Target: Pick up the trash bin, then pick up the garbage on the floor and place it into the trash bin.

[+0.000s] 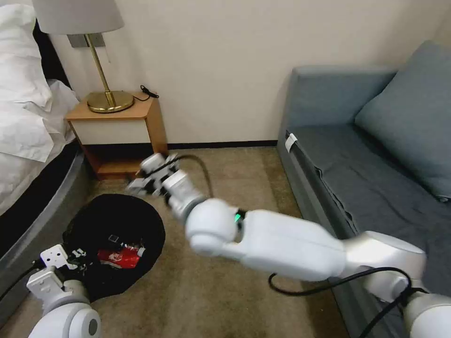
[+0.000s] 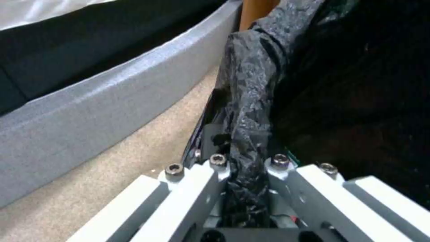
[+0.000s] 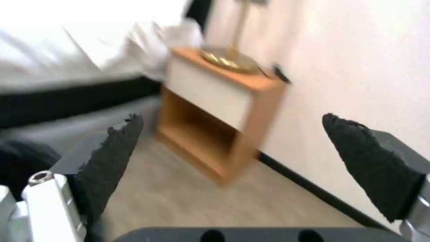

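The round black trash bin (image 1: 115, 220) with its black liner sits low at the left, beside the bed. My left gripper (image 1: 75, 257) is shut on the bin's left rim, and the left wrist view shows the crumpled liner edge (image 2: 248, 111) pinched between the fingers. Inside the bin lies a red-and-white wrapper (image 1: 120, 257), with a small dark square object beside it. My right gripper (image 1: 145, 178) hangs just beyond the bin's far rim, in front of the nightstand. It is open, with nothing between its black pads (image 3: 112, 154).
A wooden nightstand (image 1: 117, 134) with a brass lamp (image 1: 105, 96) stands against the wall behind the bin. The bed's grey base (image 1: 35, 211) runs along the left. A grey sofa (image 1: 371, 173) fills the right side, with tan carpet (image 1: 235, 178) between.
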You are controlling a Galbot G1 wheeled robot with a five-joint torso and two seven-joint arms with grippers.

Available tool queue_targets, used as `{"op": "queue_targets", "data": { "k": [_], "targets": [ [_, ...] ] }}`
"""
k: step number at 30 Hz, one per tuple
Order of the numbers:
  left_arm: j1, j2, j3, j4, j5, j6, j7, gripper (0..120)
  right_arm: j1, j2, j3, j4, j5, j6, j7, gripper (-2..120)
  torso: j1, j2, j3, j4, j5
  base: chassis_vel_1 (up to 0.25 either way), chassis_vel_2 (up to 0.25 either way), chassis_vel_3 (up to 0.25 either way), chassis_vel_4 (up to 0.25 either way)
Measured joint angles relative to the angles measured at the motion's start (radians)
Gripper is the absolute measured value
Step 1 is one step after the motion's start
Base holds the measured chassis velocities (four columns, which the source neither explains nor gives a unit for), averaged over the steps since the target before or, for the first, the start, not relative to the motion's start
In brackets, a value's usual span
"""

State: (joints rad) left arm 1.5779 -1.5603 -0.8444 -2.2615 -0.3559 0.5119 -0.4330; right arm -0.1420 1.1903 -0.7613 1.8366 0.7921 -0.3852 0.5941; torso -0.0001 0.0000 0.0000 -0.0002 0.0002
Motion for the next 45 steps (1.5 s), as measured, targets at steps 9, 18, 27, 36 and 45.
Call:
{"op": "queue_targets", "data": {
  "k": [9, 18, 27, 36, 45],
  "targets": [
    [0.000, 0.000, -0.002, 0.002, -0.005, -0.005, 0.001, 2, 0.016, -0.073, -0.172, -0.307, -0.080, 0.075, -0.190, 100, 0.000, 0.000, 0.000, 0.0001, 0.0001, 0.000, 0.000, 0.000, 0.000],
    [0.013, -0.004, -0.007, 0.009, -0.007, -0.028, 0.003, 2, 0.043, 0.007, -0.364, -0.688, -0.188, 0.200, -0.523, 100, 0.000, 0.000, 0.000, 0.0003, -0.0002, 0.000, 0.000, 0.000, 0.000],
    [0.015, -0.006, -0.014, 0.013, -0.009, -0.036, 0.004, 2, 0.027, 0.045, -0.454, -0.881, -0.205, 0.249, -0.655, 100, 0.000, 0.000, 0.000, 0.0002, -0.0001, 0.000, 0.000, 0.000, 0.000],
    [0.011, -0.007, -0.015, 0.025, -0.009, -0.040, 0.004, 2, -0.006, 0.048, -0.509, -0.894, -0.178, 0.262, -0.669, 100, 0.000, 0.000, 0.000, 0.0002, -0.0002, 0.000, 0.000, 0.000, 0.000],
    [0.021, -0.004, -0.026, 0.022, -0.013, -0.042, 0.004, 2, -0.038, 0.092, -0.531, -0.995, -0.183, 0.298, -0.689, 100, 0.000, 0.000, 0.000, 0.0002, -0.0003, 0.000, 0.000, 0.000, 0.000]
  ]
}}
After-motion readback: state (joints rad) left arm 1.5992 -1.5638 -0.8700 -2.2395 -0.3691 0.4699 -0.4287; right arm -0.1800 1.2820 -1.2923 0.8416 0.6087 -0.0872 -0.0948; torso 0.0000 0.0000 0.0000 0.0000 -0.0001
